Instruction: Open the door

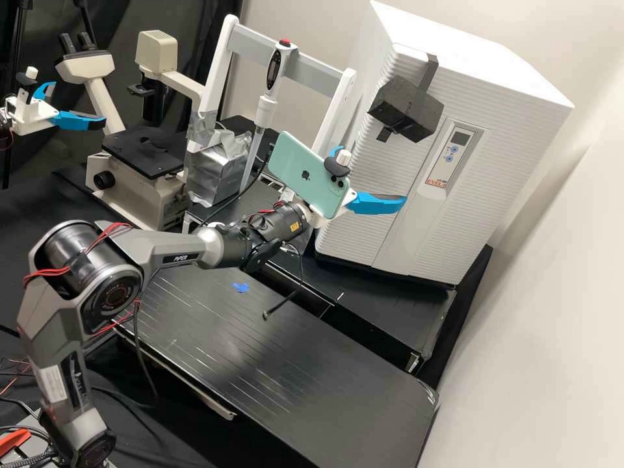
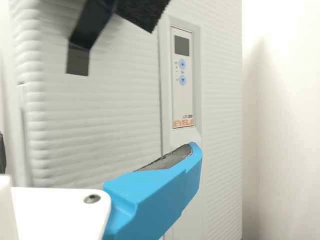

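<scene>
- The door (image 2: 105, 125) is part of the front of the white lab cabinet (image 1: 481, 71). It's set beyond the gripper (image 1: 374, 177), with its long axis running up and down. The next move pretty much hangs on the upright seam (image 2: 161, 100), and the blue finger (image 2: 155, 197) is seen near it; whether anything is touched can't be told.
- The gripper is spread wide, with nothing held. Its arm is by far the nearer one; the second arm (image 1: 58, 119) is parked well apart, by the microscope (image 1: 146, 153).
- Lookwise, the door is off-white and finely ribbed, and seems fully closed. Which edge is hinged can't really be made out.
- A black block (image 1: 406, 110) is hung on the front by a dark strap, higher up than the gripper. Could be knocked if the arm is swung too high, imo.
- Beside the seam, a control panel (image 2: 182, 100) with two blue buttons is set in a smooth strip.
- Probably still the approach stage: an edge has to be hooked, then pulled outward in an arc. A slip off the smooth plastic would be the obvious fail.
- Further out, a mint-green phone (image 1: 304, 172) is mounted by the gripper, and a blue tape mark (image 1: 241, 287) is stuck on the black bench (image 1: 292, 364).
</scene>
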{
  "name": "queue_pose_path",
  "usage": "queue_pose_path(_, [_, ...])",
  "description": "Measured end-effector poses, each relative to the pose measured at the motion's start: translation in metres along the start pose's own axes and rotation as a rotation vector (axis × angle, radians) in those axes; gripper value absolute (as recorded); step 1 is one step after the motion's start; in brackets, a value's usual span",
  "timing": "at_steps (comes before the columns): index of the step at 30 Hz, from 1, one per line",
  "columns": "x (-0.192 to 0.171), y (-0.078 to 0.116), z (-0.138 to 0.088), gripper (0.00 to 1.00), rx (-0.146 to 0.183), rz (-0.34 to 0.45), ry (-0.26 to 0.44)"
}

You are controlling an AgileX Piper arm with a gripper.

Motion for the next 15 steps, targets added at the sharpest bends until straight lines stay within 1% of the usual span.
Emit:
queue_pose_path(2, [0.0032, 0.0011, -0.0005, 1.0, 0.005, 0.01, -0.001])
queue_pose_path(3, [0.0041, 0.0012, -0.0005, 0.0, 0.004, 0.011, -0.001])
queue_pose_path(15, [0.0086, -0.0006, 0.0009, 0.0, 0.0, 0.008, -0.005])
